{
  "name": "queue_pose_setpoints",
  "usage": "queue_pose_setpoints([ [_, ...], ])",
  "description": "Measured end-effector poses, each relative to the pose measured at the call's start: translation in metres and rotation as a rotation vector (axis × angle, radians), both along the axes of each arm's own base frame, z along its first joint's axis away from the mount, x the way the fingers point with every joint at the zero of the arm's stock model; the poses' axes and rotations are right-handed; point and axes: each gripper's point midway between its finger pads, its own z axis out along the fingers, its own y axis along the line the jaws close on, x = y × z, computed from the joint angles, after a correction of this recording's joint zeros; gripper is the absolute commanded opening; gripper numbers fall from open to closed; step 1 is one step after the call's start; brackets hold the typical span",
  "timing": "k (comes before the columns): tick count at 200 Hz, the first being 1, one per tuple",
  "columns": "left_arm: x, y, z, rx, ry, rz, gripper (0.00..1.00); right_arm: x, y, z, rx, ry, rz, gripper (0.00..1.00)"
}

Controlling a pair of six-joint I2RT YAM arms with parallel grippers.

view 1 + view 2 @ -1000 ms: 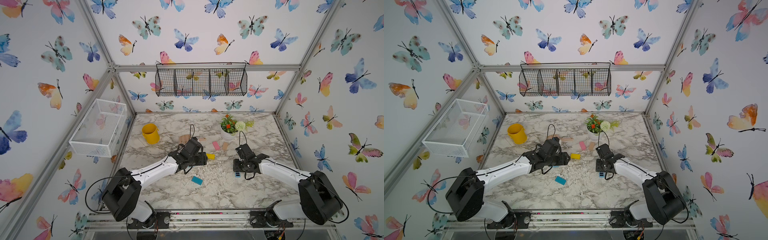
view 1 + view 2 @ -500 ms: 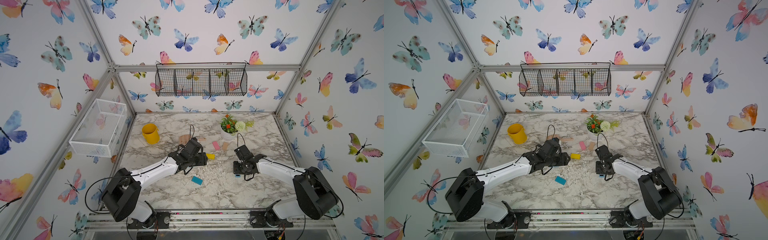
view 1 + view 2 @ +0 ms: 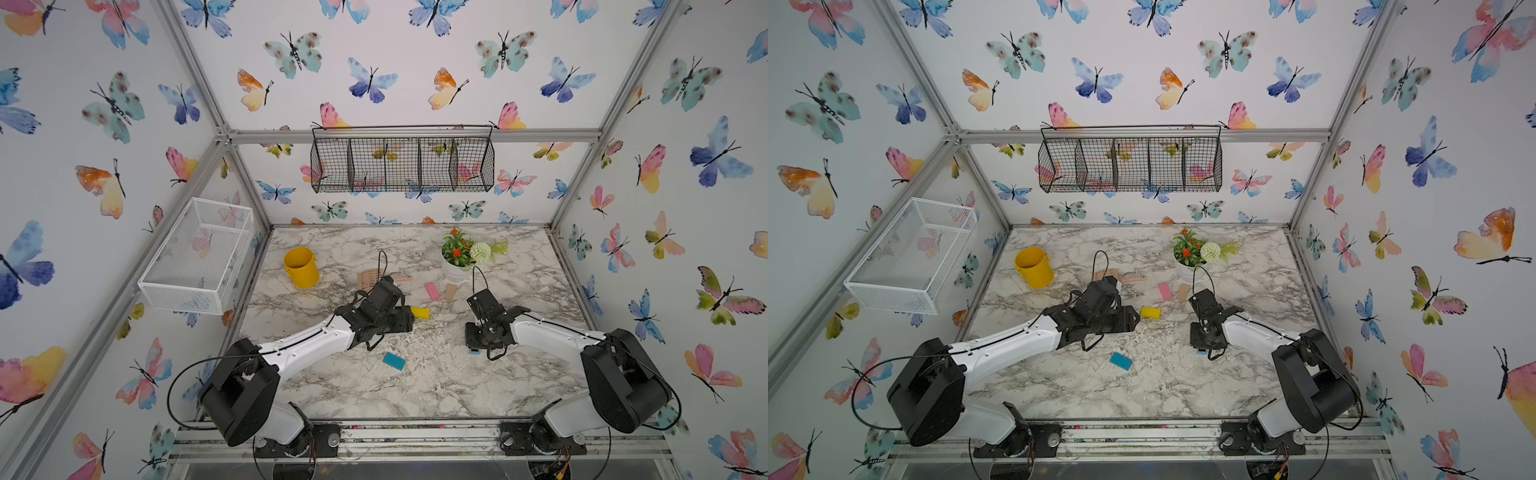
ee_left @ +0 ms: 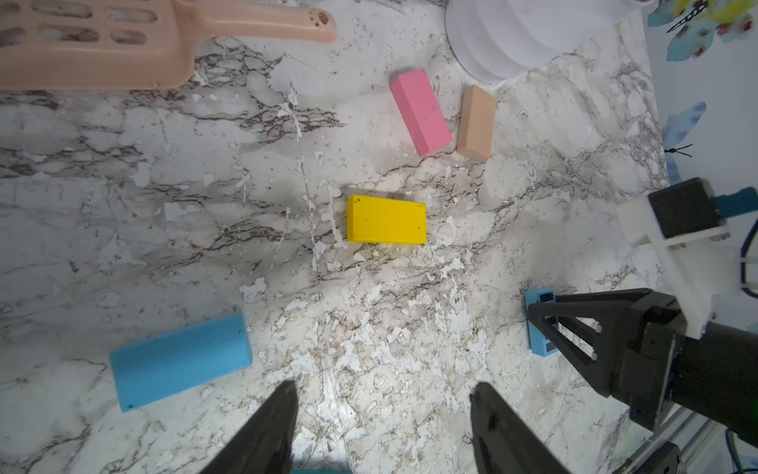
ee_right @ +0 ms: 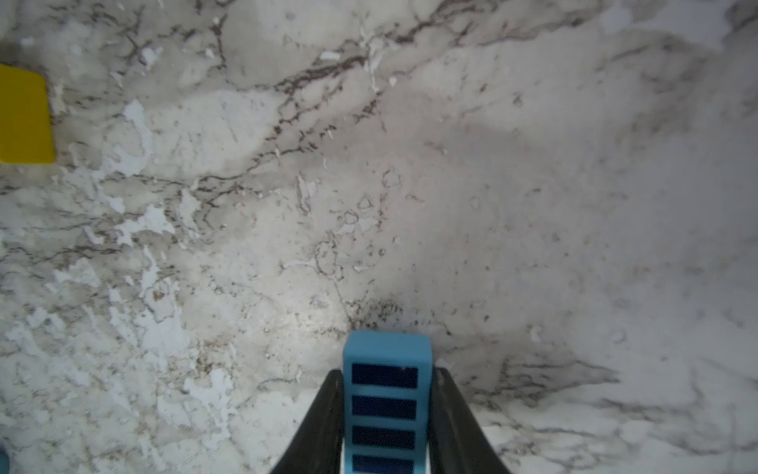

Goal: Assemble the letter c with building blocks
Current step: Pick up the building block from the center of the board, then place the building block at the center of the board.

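Building blocks (image 4: 386,219): flat matte rectangular slabs, scattered.
Desk (image 4: 164,205): marble-pattern surface, chipped.
Right end effector (image 5: 387,372): clamped on slotted light-blue block (image 5: 385,349).
Left end effector (image 4: 381,385): jaws apart.

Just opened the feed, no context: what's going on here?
Two arms are meant to build a letter C from blocks, and none of it is laid out yet. The right gripper is shut on the sides of the slotted light blue block, low over the marble table. The left gripper hovers open, nothing between its jaws, just short of the yellow block. The pink block and tan block lie close together by the white flower pot. The teal block lies loose nearer the arm bases.
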Motion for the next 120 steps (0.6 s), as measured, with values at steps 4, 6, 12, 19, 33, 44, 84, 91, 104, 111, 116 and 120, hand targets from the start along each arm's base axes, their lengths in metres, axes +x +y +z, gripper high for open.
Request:
queue_pose_setpoints([
  [4,0.0,0.0,0.0,-0.001,-0.001,0.0,0.68,0.001,0.002,0.002,0.004,-0.004,0.002,0.26],
  [6,0.0,0.0,0.0,-0.001,-0.001,0.0,0.68,0.002,0.003,0.003,0.007,-0.005,0.004,0.26],
  [12,-0.001,0.001,0.001,-0.002,-0.002,0.0,0.68,0.004,0.006,0.006,0.015,-0.013,0.007,0.25],
  [19,-0.001,0.001,0.001,-0.003,-0.003,0.0,0.68,0.007,0.011,0.011,0.025,-0.023,0.012,0.25],
  [33,-0.001,0.001,0.002,-0.004,-0.004,0.0,0.68,0.012,0.023,0.021,0.047,-0.047,0.025,0.25],
  [44,-0.001,0.001,0.002,-0.004,-0.004,0.0,0.68,0.016,0.033,0.028,0.064,-0.065,0.039,0.26],
  [84,-0.002,0.001,0.001,-0.006,-0.002,0.002,0.68,0.019,0.064,0.024,0.092,-0.054,0.068,0.25],
  [91,-0.003,0.002,0.001,-0.008,-0.001,0.003,0.68,0.017,0.068,0.02,0.092,-0.041,0.072,0.25],
  [104,-0.004,0.002,0.001,-0.01,-0.001,0.003,0.68,0.013,0.074,0.013,0.093,-0.02,0.077,0.26],
  [111,-0.004,0.002,0.001,-0.012,-0.002,0.002,0.68,0.011,0.077,0.01,0.097,-0.013,0.076,0.26],
  [116,-0.004,0.002,0.001,-0.013,-0.002,0.001,0.68,0.01,0.08,0.009,0.1,-0.01,0.077,0.26],
  [120,-0.004,0.002,0.001,-0.013,-0.001,0.001,0.68,0.009,0.082,0.008,0.102,-0.008,0.079,0.26],
])
